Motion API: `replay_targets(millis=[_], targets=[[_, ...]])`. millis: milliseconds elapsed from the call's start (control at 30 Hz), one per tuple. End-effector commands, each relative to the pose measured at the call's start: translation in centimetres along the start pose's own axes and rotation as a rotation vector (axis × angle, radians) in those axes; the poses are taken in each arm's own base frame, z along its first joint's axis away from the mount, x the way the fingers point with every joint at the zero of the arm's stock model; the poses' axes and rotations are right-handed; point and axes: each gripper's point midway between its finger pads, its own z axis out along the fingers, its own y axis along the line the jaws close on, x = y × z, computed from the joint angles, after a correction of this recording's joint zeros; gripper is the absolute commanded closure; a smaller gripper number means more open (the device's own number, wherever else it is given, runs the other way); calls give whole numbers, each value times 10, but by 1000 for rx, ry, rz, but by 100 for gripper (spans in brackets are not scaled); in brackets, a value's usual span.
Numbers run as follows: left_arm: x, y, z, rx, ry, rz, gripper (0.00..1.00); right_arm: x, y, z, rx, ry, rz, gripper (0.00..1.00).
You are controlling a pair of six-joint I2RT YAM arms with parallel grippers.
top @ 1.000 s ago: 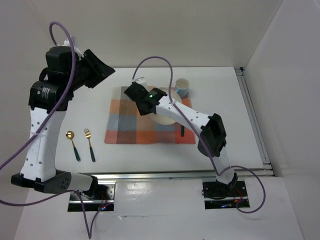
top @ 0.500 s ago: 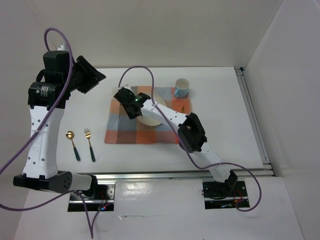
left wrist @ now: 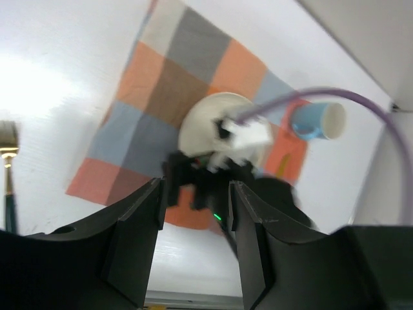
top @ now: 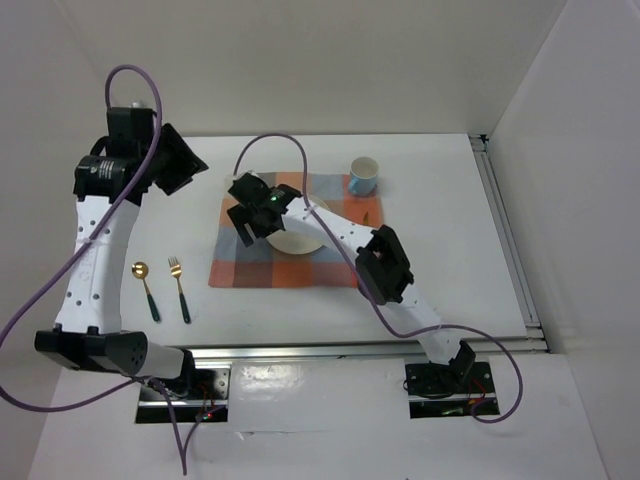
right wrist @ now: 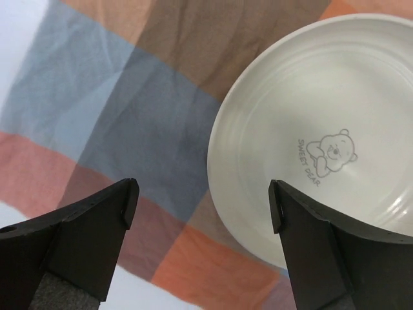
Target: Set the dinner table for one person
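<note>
The white plate with a bear drawing lies on the checked cloth mat, which is spread on the white dinner table. My right gripper hovers open over the plate's left rim, with nothing between its fingers. A blue cup stands at the mat's far right corner. A gold spoon and fork with green handles lie left of the mat. My left gripper is raised high at the far left, open and empty.
The right arm's forearm stretches across the mat's right half. Metal rails run along the near edge and the right edge of the table. White walls close in the back and both sides.
My right gripper has opened after being shut. It shifted left over the mat with the plate, which now lies nearer the mat's middle. The left arm has swung slightly.
</note>
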Motion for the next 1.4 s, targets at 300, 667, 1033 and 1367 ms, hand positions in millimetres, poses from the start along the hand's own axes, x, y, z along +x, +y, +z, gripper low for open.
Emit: replay_targets(millis=[300, 667, 1033, 1367], targets=[[66, 186, 92, -586, 205, -182, 42, 45, -50, -140, -45, -86, 214, 5], [141, 286, 101, -785, 515, -319, 39, 87, -97, -168, 7, -92, 365, 3], [194, 300, 77, -802, 606, -364, 19, 89, -95, -157, -10, -72, 318, 1], [205, 302, 90, -800, 614, -369, 43, 85, -93, -156, -22, -79, 310, 1]])
